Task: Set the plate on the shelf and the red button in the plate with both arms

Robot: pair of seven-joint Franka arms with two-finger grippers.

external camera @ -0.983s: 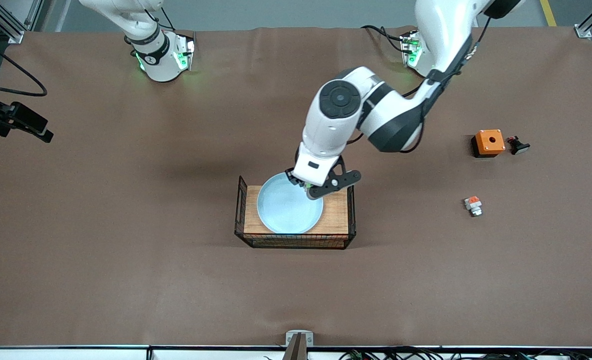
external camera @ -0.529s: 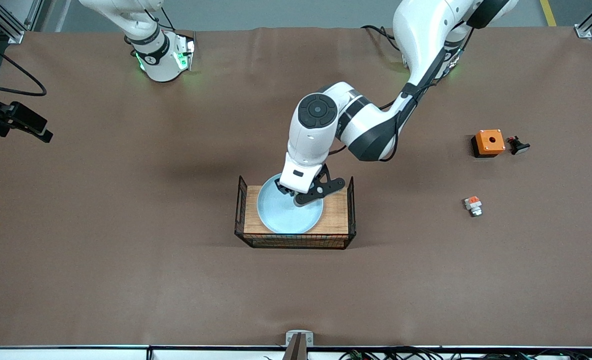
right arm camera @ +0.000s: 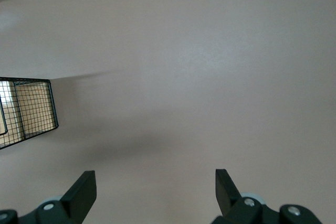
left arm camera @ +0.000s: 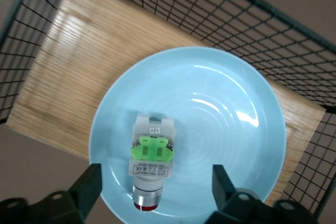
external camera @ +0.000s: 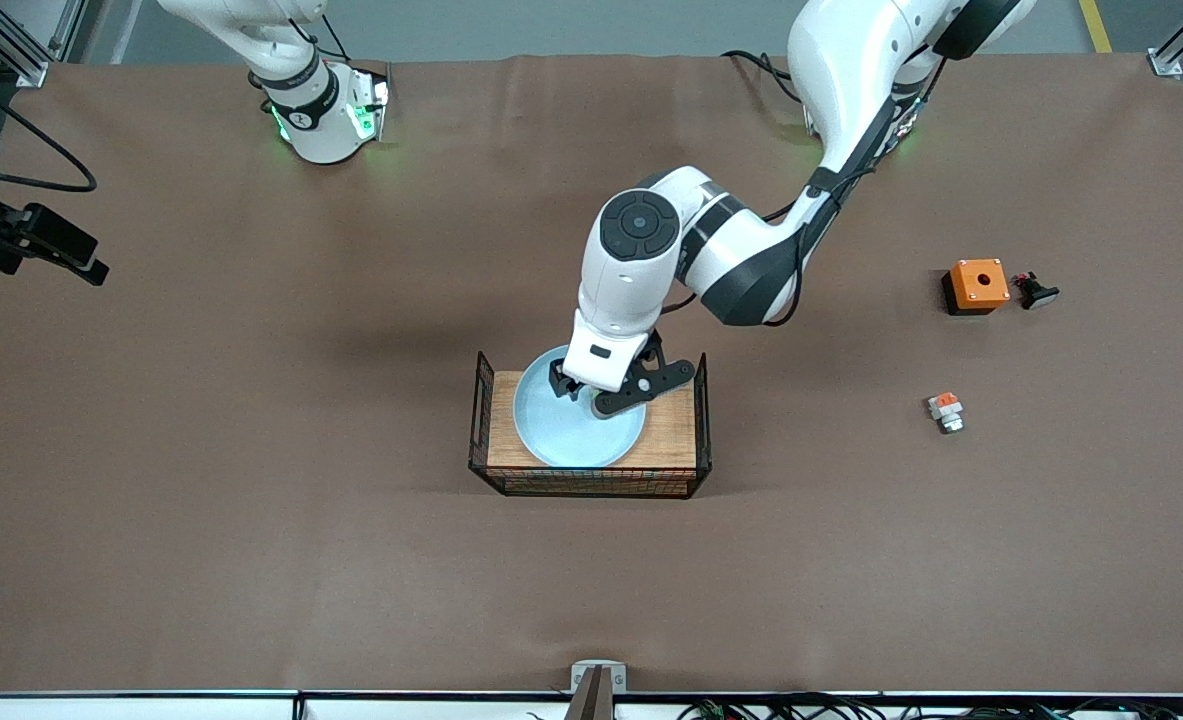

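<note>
A brown mat (external camera: 251, 450) is covering the table; grey floor (external camera: 551, 25) is showing along the top edge; aluminium frame posts (external camera: 1176, 50) are standing at the corners; black cables (external camera: 41, 150) are trailing at one end.

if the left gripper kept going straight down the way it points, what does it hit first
Most likely the red button, which lies on the plate between the open left gripper fingers; how high the gripper hangs above it is unclear.

Plate (left arm camera: 220, 124) pale blue, glossy, plain. On plate: red button (left arm camera: 150, 162), white-grey body, bright green block, dark red cap. Beneath plate: basket (left arm camera: 42, 14), black wire grid, striped light wood floor.
</note>
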